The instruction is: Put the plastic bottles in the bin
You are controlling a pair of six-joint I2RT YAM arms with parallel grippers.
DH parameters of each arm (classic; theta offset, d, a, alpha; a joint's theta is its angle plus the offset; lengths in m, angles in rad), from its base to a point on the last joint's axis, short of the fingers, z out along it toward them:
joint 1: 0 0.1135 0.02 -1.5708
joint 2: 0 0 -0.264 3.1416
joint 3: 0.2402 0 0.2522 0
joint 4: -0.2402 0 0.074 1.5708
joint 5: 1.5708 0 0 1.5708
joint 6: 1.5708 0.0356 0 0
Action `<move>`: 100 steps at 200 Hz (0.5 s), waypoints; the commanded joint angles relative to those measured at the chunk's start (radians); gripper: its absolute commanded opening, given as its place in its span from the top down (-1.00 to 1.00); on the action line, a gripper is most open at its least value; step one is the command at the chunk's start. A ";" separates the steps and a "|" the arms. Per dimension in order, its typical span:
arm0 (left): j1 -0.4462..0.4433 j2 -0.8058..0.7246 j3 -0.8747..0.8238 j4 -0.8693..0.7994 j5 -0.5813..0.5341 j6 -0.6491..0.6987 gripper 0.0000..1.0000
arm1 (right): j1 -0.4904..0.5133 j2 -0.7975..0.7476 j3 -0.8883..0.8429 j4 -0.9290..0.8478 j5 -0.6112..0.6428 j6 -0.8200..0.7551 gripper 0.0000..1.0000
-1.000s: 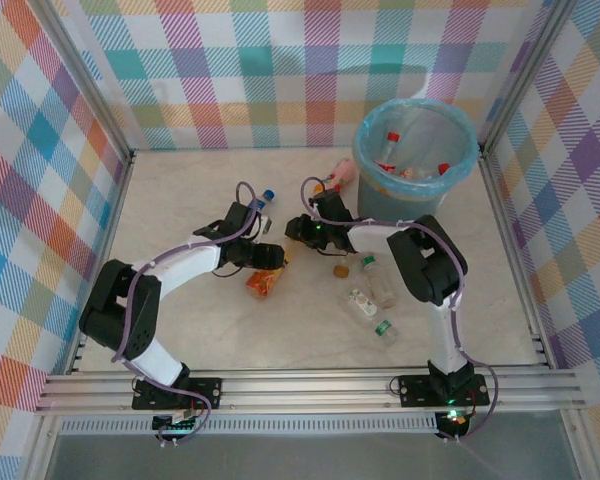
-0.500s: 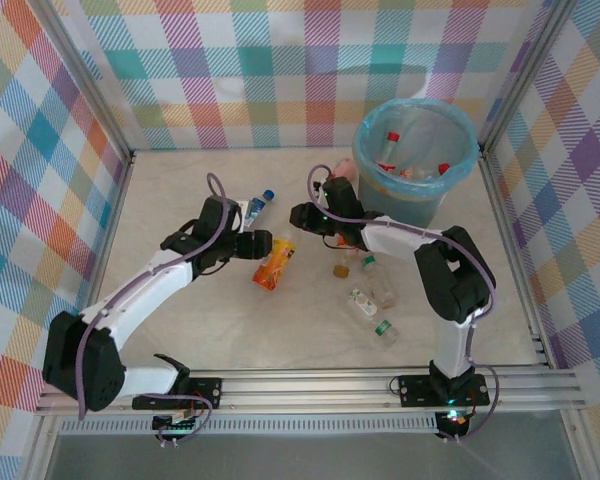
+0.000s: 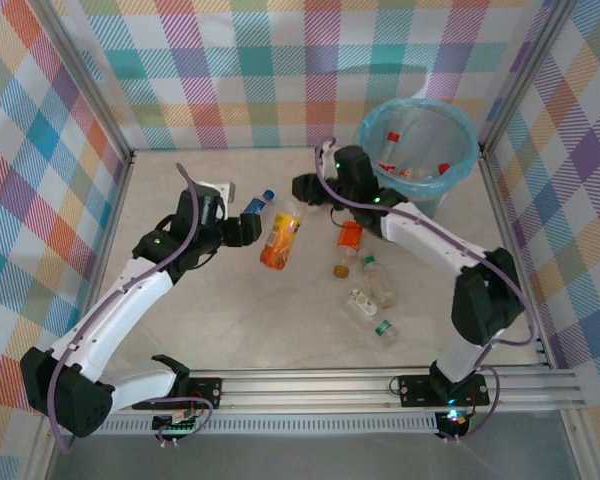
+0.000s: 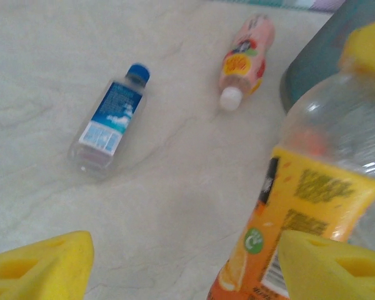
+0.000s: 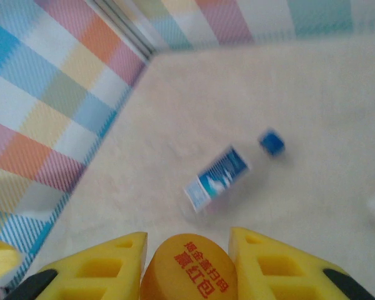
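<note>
My right gripper [image 5: 187, 247] is clamped on the orange juice bottle [image 4: 300, 212], cap end. My left gripper [image 4: 184, 247] has its fingers wide apart, with the bottle against one finger.

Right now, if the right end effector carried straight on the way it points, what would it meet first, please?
Most likely the blue-labelled bottle, lying straight ahead of the right end effector, which grips the orange cap. Depth is unclear, so it might pass above.

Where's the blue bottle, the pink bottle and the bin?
blue bottle [image 4: 109, 117]: left wrist view, on its label.
pink bottle [image 4: 247, 44]: left wrist view, on its body.
bin [image 3: 469, 140]: top view, on its rim.
</note>
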 commanded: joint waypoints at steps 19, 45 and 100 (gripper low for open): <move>-0.021 0.009 0.147 -0.011 0.074 -0.025 -0.50 | -0.005 -0.149 0.238 -0.170 0.158 -0.351 0.45; -0.067 0.044 0.207 -0.003 0.074 -0.020 -0.50 | -0.037 -0.193 0.334 -0.200 0.268 -0.490 0.45; -0.127 0.128 0.262 0.016 0.079 -0.014 -0.48 | -0.155 -0.176 0.420 -0.147 0.480 -0.726 0.47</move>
